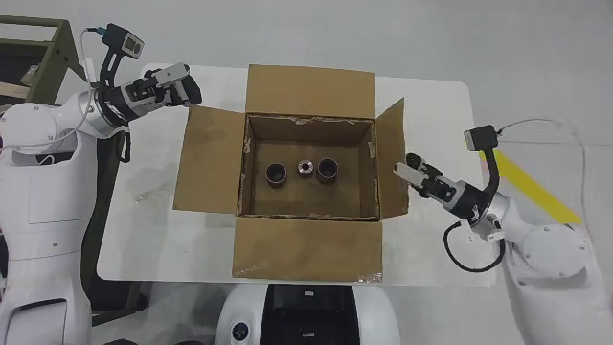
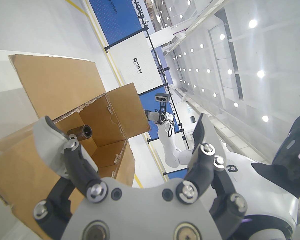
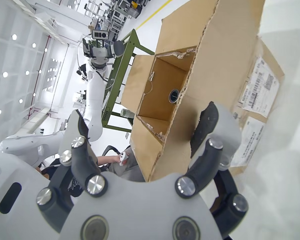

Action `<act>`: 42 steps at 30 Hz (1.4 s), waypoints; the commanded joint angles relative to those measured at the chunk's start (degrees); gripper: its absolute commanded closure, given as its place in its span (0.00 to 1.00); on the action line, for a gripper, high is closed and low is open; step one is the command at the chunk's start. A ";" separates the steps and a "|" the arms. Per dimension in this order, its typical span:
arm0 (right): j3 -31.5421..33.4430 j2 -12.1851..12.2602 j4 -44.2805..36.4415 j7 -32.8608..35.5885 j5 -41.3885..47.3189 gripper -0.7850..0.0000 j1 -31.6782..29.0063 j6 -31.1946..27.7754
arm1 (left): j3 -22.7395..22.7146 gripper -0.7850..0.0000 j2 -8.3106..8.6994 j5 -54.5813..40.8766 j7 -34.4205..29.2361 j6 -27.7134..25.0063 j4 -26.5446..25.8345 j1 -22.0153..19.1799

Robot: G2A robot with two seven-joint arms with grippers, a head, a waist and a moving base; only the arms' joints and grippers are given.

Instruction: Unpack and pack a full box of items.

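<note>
The left jaws are spread wide and hold nothing; I can see their grey fingers (image 2: 50, 142) with only air between them. They hang over a far corner of the counter (image 1: 144, 240), beside the box (image 1: 308, 247) but apart from it, and they point about level, not down at its open top. The right jaws are spread wide too, and their fingers (image 3: 223, 126) hold nothing. They sit on the other side of the box, very near the side flap (image 1: 392, 158) that tips up there; I cannot tell if they touch it. The box is brown card and sits in the middle of the white counter. Its top is open and the other flaps are folded out of the way. Down on the bottom of the box stand three small round metal parts (image 1: 306, 167) in a short row, close together, with lots of bare card around them. All the parts I can see are inside the box. So I think the job is near its start: the box is opened, but the taking out is not yet begun. If that is right, all three parts have to come out onto the counter, and then all three have to go back in. I cannot be sure which half of the job this is, though. Either way, the flaps are not shut.
</note>
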 commanded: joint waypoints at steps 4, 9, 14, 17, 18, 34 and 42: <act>-4.12 0.05 0.21 0.47 -2.05 0.00 1.96 0.93 | 0.00 0.00 0.00 0.00 0.00 0.00 0.00 0.00; -8.81 -0.04 1.42 0.06 -4.27 0.00 4.19 2.49 | 0.00 0.00 0.00 0.00 0.00 0.00 0.00 0.00; -12.92 -0.13 2.47 -0.46 -7.19 0.00 6.34 4.16 | 0.00 0.00 0.00 0.00 0.00 0.00 0.00 0.00; -15.63 -0.22 3.03 -0.81 -9.78 0.00 7.65 5.43 | 0.00 0.00 0.00 0.00 0.00 0.00 0.00 0.00; -16.53 -0.26 3.24 -1.00 -10.67 0.00 8.11 5.90 | 0.00 0.00 0.00 0.00 0.00 0.00 0.00 0.00; -22.48 -0.39 5.23 -2.70 -16.37 0.00 12.07 9.87 | 0.00 0.00 0.00 0.00 0.00 0.00 0.00 0.00; -23.09 -0.25 5.85 -3.13 -16.42 0.00 12.38 9.93 | 0.00 0.00 0.00 0.00 0.00 0.00 0.00 0.00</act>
